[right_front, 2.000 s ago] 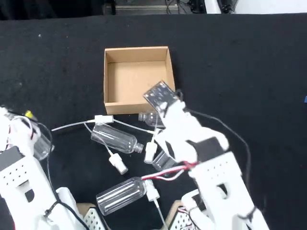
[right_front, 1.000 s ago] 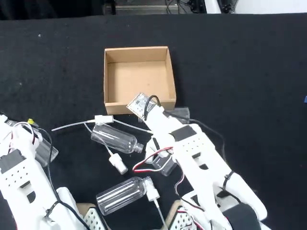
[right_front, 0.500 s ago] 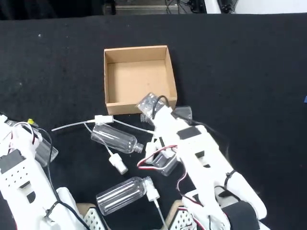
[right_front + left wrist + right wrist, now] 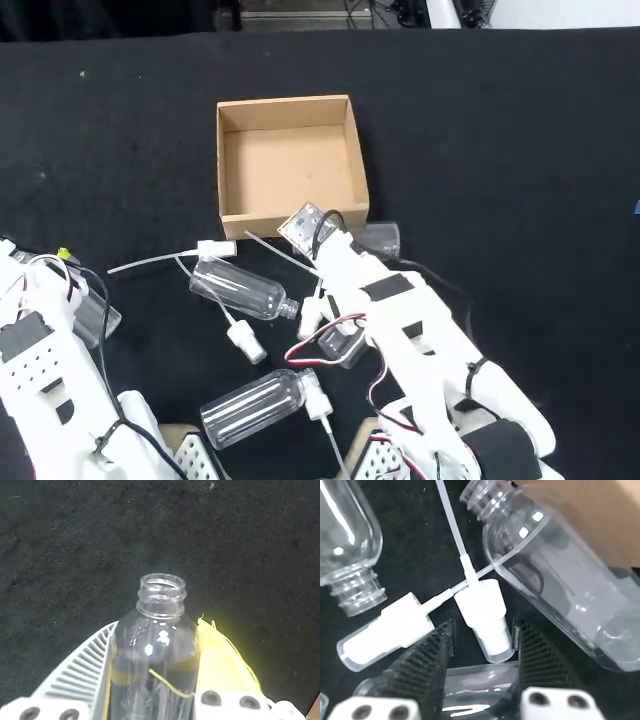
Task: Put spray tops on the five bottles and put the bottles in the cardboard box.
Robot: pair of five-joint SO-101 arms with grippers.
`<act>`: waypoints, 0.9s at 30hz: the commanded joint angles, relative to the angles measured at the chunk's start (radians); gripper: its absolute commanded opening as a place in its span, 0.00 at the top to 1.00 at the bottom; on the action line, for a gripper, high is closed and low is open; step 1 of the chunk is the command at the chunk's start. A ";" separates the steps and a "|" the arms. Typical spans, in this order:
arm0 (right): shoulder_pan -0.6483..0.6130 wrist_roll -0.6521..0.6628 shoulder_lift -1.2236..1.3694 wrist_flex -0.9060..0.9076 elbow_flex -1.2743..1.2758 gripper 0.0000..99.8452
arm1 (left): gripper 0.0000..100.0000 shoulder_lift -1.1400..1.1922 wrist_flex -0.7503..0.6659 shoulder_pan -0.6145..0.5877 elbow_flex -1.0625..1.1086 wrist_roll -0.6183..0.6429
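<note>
Table (image 4: 520,150): black cloth, with everything on it.
Box (image 4: 250,225): cardboard, open on top, standing past the middle of the table, its brown floor in plain sight.
Right arm (image 4: 400,300): stretches from the near edge up to the Box's front wall.
Left arm (image 4: 40,370): sits at the near left corner.
Left gripper (image 4: 157,627): clenched on the held bottle (image 4: 161,592), one white finger and one yellow finger pinching the clear body. The open neck sticks out past the fingertips with no top on it.
Right gripper (image 4: 482,624): black jaws spread, straddling a spray top (image 4: 485,605) that lies on the cloth, with a gap on one side.
Box-side bottle (image 4: 380,238): on its side just in front of the Box's right front corner, partly under the Right arm, neck open.
Middle bottle (image 4: 243,287): on its side between the arms, uncapped.
Near bottle (image 4: 255,405): on its side by the near edge, with a white top (image 4: 318,400) against its neck and that top's tube trailing outside.
Loose tops: one long-tubed top (image 4: 215,247) lies near the Box's left front corner. A long-tubed top (image 4: 245,342) lies between the Middle bottle and the Near bottle. A second top (image 4: 385,630) lies beside the straddled one, their tubes crossing.
</note>
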 commanded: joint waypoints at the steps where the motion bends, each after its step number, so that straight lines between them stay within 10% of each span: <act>1: -0.017 0.029 -0.005 0.018 -0.015 0.84 | 0.95 -0.028 -0.011 -0.012 -0.007 0.006; 14: -0.015 0.057 0.065 0.061 -0.062 0.78 | 0.95 -0.028 -0.011 -0.012 -0.007 0.006; 27: 0.026 0.057 -0.045 0.261 -0.209 0.97 | 0.95 -0.028 -0.011 -0.013 -0.007 0.005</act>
